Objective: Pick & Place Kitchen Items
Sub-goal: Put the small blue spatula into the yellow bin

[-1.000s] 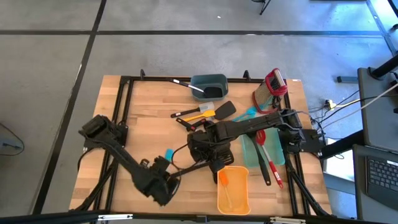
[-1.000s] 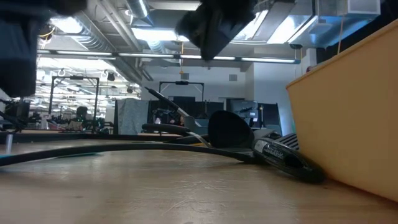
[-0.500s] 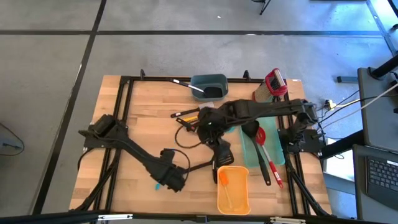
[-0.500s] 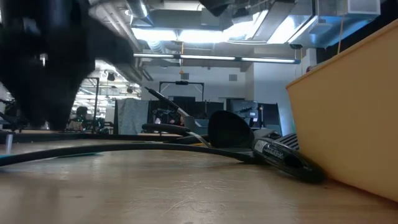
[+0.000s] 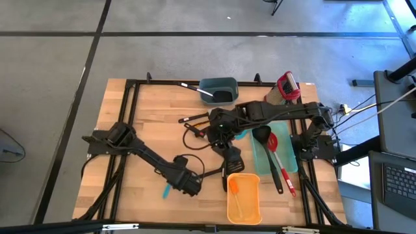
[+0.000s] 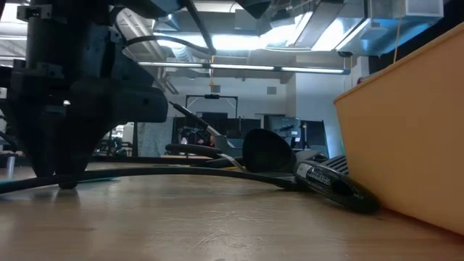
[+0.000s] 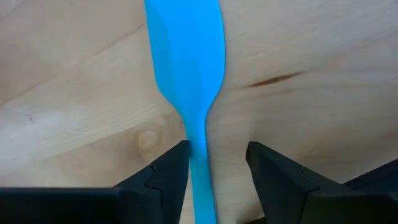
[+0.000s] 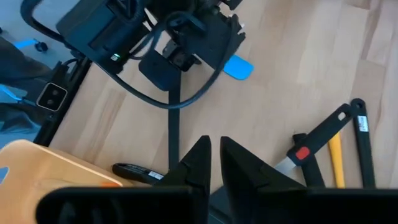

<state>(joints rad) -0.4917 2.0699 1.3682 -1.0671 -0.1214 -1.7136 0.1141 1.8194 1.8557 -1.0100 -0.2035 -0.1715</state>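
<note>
A teal spatula [image 7: 186, 56] lies flat on the wooden table [image 5: 130, 130], near its front edge. In the high view its blade [image 5: 167, 190] shows just left of my left gripper [image 5: 187, 184]. That gripper [image 7: 217, 152] points down, open, with one finger on each side of the spatula's handle, just behind the blade. My right gripper [image 5: 221, 132] hangs shut and empty above the table's middle, over loose utensils. A black slotted turner [image 5: 232, 158] lies beside the orange bin [image 5: 243, 207]. My left gripper stands astride the teal spatula's handle [image 7: 198, 155] just behind the blade, coming from above with the fingers across the handle. One finger [image 7: 171, 168] is right against the handle's side; whether it touches I cannot tell. The spatula rests flat on the table.
The orange bin holds an orange spatula. A teal tray [image 5: 263, 162] at the right carries a black ladle and a red spoon. A grey bin [image 5: 219, 91] stands at the far edge, with a red-trimmed utensil [image 5: 286, 86] to its right. Black and yellow handles [image 5: 205, 120] lie mid-table.
My left gripper has gone down and toward the table's right edge with the teal spatula, tipped steeper and opened. The spatula, whose blade was raised toward the far side, now lies on the table. My right gripper has risen away from the orange bin toward the far edge, staying shut.
</note>
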